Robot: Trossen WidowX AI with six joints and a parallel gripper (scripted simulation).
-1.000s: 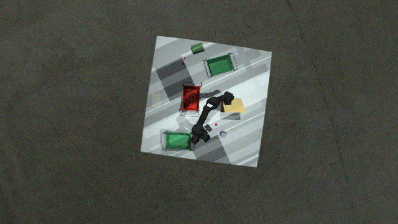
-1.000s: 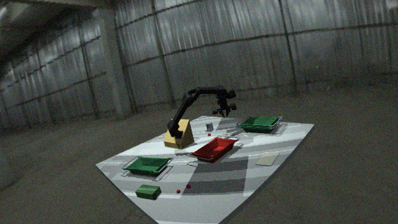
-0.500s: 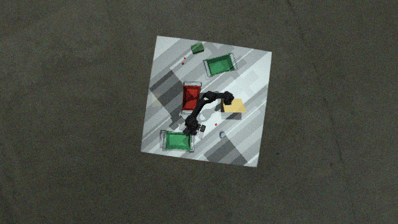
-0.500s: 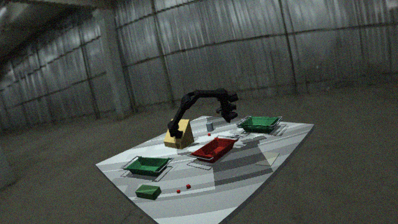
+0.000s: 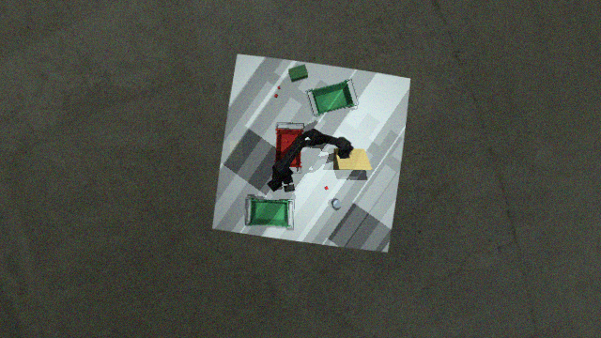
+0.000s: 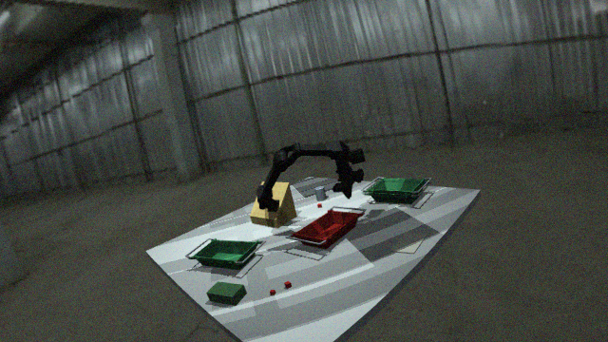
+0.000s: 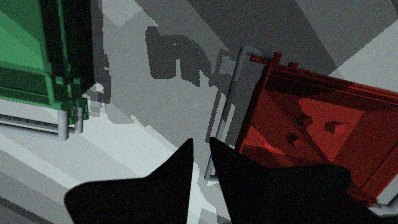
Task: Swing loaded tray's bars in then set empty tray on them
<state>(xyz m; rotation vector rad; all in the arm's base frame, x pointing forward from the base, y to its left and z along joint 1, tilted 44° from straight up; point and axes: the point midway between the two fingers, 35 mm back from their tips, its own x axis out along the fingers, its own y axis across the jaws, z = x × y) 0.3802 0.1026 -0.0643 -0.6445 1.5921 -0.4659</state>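
Note:
The red tray [image 5: 283, 141] [image 6: 328, 228] [image 7: 320, 107] stands mid-table with a few small dark-red blocks [image 7: 332, 126] inside. Its wire bars are out past its ends; the one nearest my gripper [image 7: 201, 141] shows in the wrist view. A green tray [image 5: 269, 212] [image 6: 398, 191] [image 7: 20, 55] with nothing visible inside lies beside it, bars out over its ends. My gripper [image 5: 282, 182] [image 6: 349, 196] [image 7: 201, 141] hangs above the table between these two trays. Its fingers point down, a narrow gap apart, with nothing between them. Part of the red tray is hidden by the arm or fingers.
Another green tray [image 5: 332, 99] [image 6: 228, 253] stands on the far side of the red one. A yellow wedge [image 5: 357, 161] [image 6: 284, 204] is by the arm's base. A grey cylinder [image 5: 336, 204] [image 6: 320, 193], a green block [image 5: 298, 73] [image 6: 226, 293] and small red cubes [image 5: 326, 188] [image 6: 287, 284] lie about.

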